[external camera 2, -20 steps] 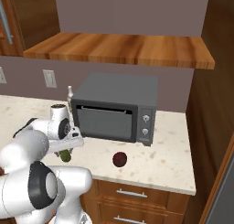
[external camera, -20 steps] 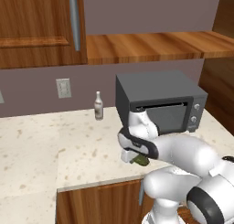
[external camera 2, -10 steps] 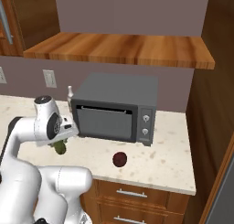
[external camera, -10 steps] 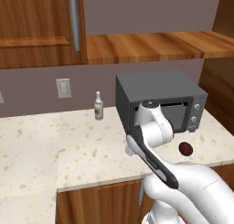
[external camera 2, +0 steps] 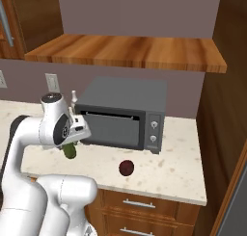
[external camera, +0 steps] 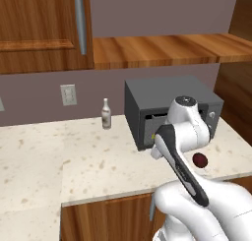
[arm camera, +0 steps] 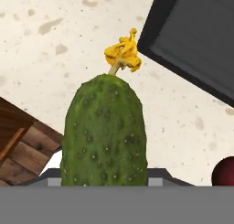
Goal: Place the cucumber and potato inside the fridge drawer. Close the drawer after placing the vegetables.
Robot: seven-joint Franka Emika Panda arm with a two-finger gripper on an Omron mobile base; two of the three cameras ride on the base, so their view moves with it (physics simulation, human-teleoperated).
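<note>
The cucumber (arm camera: 105,131) is held by the tool (external camera 2: 72,142), whose jaws are set wide apart around its lower part; in the hand view the dark green, bumpy body is seen rising from between them at 6 o'clock, its yellow tip pointing to 12 o'clock. In the right base view the cucumber (external camera 2: 70,151) is seen hanging below the tool, lifted clear of the speckled tabletop (external camera 2: 173,175) and in front of the left end of the grey microwave (external camera 2: 123,115). The potato (external camera 2: 126,168) is left lying on the tabletop, in front of the microwave and at about 4 o'clock from the tool, well apart from it; nothing is touching it. In the left base view the potato (external camera: 200,160) is seen just right of the white arm, near the tabletop's front edge, and a small bottle (external camera: 106,114) is seen standing against the wall at 9 o'clock from the microwave (external camera: 147,107). In the hand view an edge of the potato (arm camera: 226,172) is caught at 4 o'clock.
</note>
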